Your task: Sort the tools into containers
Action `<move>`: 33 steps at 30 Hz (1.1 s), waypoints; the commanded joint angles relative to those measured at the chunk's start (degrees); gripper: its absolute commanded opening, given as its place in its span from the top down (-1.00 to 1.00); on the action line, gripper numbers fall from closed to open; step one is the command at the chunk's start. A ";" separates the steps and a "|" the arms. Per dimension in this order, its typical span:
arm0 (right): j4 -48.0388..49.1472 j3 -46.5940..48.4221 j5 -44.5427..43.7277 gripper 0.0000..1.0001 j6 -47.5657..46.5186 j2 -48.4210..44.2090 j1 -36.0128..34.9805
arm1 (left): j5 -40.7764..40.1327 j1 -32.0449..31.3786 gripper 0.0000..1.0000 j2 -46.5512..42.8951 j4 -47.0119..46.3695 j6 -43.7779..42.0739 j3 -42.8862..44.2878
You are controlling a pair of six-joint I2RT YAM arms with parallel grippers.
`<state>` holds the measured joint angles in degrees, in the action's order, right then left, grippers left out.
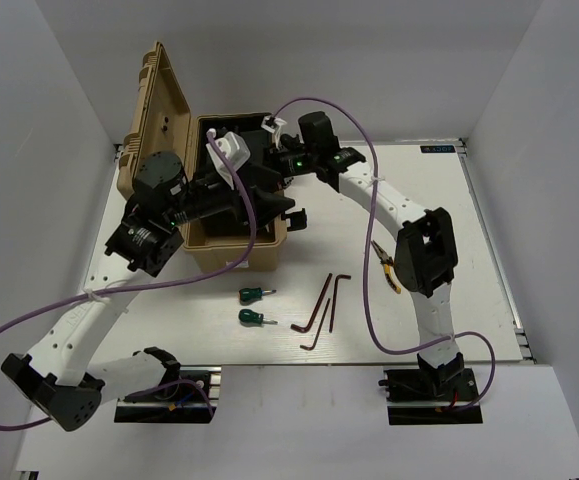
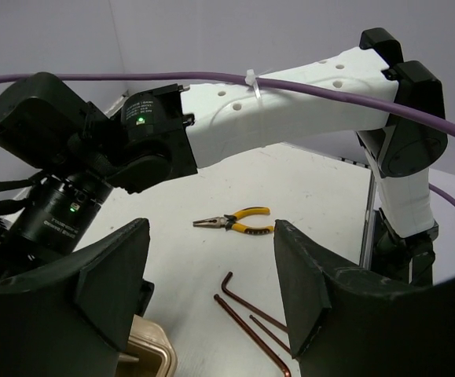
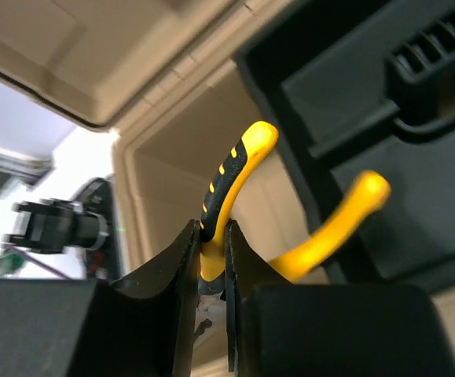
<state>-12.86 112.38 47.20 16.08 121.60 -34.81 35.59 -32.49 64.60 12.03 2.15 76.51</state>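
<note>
Top external view: the left arm (image 1: 79, 320) climbs from the lower left, bends beside the tan case (image 1: 164, 110) and reaches right across its front. The right arm (image 1: 399, 205) folds back from the lower right toward the open case at upper centre. The left gripper (image 2: 210, 287) is spread wide above the table (image 2: 313, 181). The right gripper (image 3: 211, 267) pinches one handle of the held pliers (image 3: 231, 173) over the case interior. The second pliers (image 1: 386, 268), two screwdrivers (image 1: 254, 306) and three hex keys (image 1: 319, 310) lie on the table. The label (image 2: 144, 104) on the right arm's wrist is too small to read.
</note>
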 commanded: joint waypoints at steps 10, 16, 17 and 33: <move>-9.98 -0.32 -7.30 0.08 -17.55 -3.21 -3.86 | -2.98 -0.29 -0.49 -3.16 2.21 -0.57 -1.28; -12.18 -0.32 -7.38 -0.10 -18.36 -6.81 -4.65 | -4.13 -0.29 -0.49 -3.16 3.34 -1.10 -1.80; -12.80 -0.23 -7.56 -0.10 -18.10 -8.12 -4.83 | -4.74 -0.29 -0.43 -3.16 3.35 -1.10 -1.80; -29.04 -21.46 -50.09 0.63 -26.78 -29.92 5.77 | -7.64 -1.43 0.63 9.65 10.89 -0.04 -1.12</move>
<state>-33.85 96.99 11.60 -6.15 93.36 -33.87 29.61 -32.88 69.12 17.21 2.02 73.82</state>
